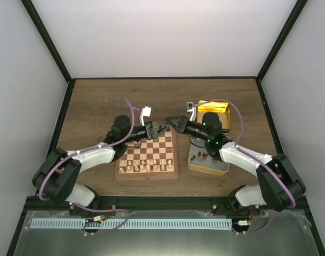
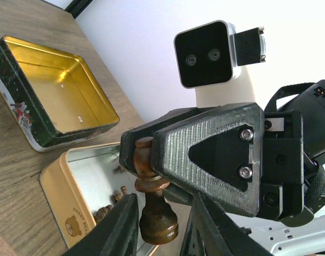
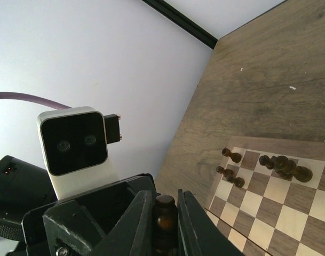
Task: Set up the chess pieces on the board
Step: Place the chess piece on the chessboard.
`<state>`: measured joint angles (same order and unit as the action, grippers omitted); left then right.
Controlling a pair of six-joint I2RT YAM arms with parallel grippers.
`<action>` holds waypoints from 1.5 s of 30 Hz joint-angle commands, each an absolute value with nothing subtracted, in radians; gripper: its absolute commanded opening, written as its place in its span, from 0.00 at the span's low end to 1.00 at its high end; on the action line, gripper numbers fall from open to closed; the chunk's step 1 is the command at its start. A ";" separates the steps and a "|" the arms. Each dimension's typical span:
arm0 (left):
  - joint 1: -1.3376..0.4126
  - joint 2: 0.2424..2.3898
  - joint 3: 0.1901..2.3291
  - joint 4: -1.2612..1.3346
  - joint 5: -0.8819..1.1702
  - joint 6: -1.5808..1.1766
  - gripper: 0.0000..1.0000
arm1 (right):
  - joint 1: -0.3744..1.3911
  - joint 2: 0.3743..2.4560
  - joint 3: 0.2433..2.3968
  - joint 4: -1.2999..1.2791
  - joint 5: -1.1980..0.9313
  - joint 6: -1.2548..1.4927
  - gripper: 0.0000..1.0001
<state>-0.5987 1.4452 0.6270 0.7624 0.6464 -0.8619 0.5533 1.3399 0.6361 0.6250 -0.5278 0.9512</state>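
risk 1: right tool lets go before left tool has bitten → piece drops on the board and likely knocks over the dark men standing there.
risk 2: round base, narrow pads. An off-centre squeeze could squirt it out or tilt it, so it would go down crooked.
risk 3: tools are nose to nose. Any drift and the fingers clash.
right tool: clamped on the piece's head.
left tool: jaws either side of the base and close to it, slim gap on one side. Can't tell if it grips.
piece: in the air over the board's far right corner, head in the right tool, base between the left jaws.
supply: more dark men lie in the cream tin, on the desk just beside the board's right edge.
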 commanded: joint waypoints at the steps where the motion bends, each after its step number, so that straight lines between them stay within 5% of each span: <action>1: -0.594 1.475 0.663 0.778 0.660 -0.857 0.28 | 0.564 1.344 0.689 0.621 -0.547 0.922 0.07; 9: -0.594 1.470 0.662 0.727 0.673 -0.782 0.11 | 0.564 1.334 0.705 0.582 -0.543 0.916 0.09; 16: -0.594 1.407 0.703 0.381 0.656 -0.361 0.10 | 0.554 1.314 0.851 0.217 -0.554 0.693 0.49; 22: -0.595 1.358 0.735 0.214 0.569 -0.106 0.11 | 0.523 1.354 0.987 -0.094 -0.658 0.471 0.59; 26: -0.595 1.345 0.731 0.225 0.592 -0.081 0.12 | 0.523 1.377 1.043 -0.212 -0.667 0.408 0.58; 33: -0.595 1.329 0.723 0.214 0.588 -0.073 0.12 | 0.523 1.392 1.058 -0.239 -0.719 0.402 0.42; 40: -0.595 1.321 0.714 0.224 0.622 -0.069 0.12 | 0.523 1.432 1.063 -0.252 -0.724 0.411 0.40; 45: -0.595 1.311 0.709 0.221 0.614 -0.065 0.12 | 0.524 1.461 1.075 -0.242 -0.731 0.429 0.27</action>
<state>-0.5953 1.3357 0.7113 0.2039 0.5980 -0.0944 0.5262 1.4425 1.0218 -0.2359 -0.7143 0.4259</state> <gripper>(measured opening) 0.173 0.313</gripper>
